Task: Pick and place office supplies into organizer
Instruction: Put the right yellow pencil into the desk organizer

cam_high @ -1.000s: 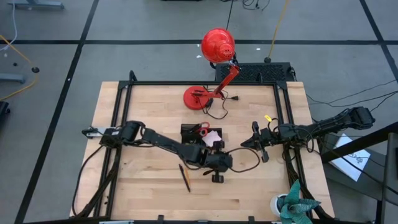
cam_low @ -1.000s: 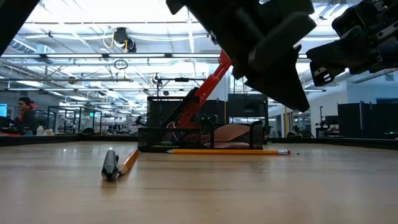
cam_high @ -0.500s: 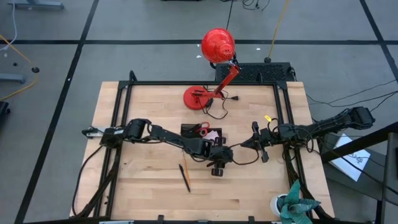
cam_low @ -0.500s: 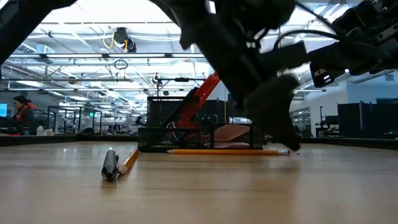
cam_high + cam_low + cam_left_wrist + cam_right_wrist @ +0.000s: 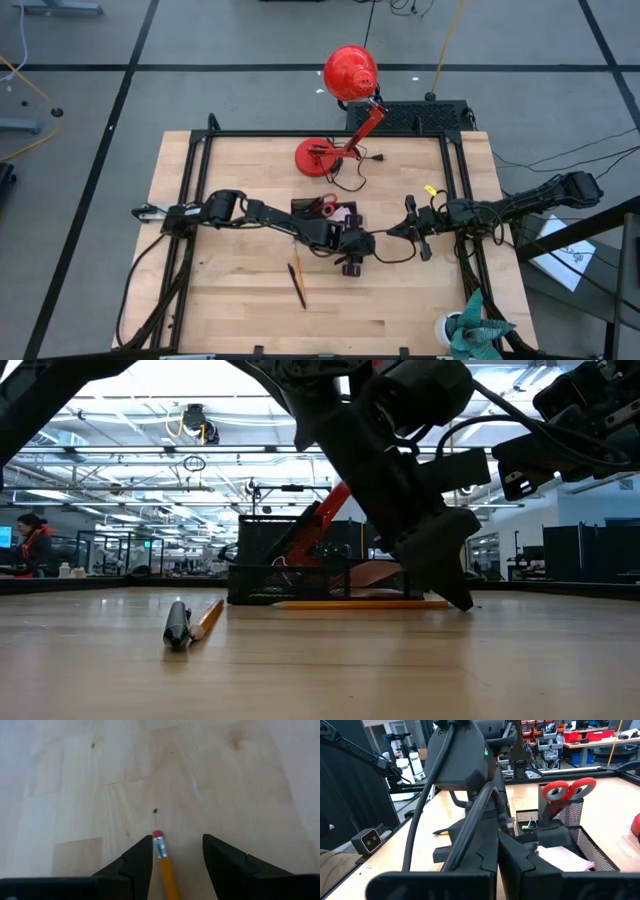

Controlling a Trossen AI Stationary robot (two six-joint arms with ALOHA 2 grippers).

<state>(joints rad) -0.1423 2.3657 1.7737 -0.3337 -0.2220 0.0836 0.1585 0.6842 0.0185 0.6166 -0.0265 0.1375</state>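
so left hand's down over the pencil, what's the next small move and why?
Probably close the left hand: its fingers stand open on either side of the orange pencil, eraser end between them, low at the table. Then lift toward the organizer.

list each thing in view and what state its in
left gripper: down at the table, fingers open astride the pencil's eraser end
right gripper: shut, empty, waiting right of the organizer
orange pencil: flat on the table, not gripped yet
organizer: upright, scissors standing in it
pen: lying loose on the table
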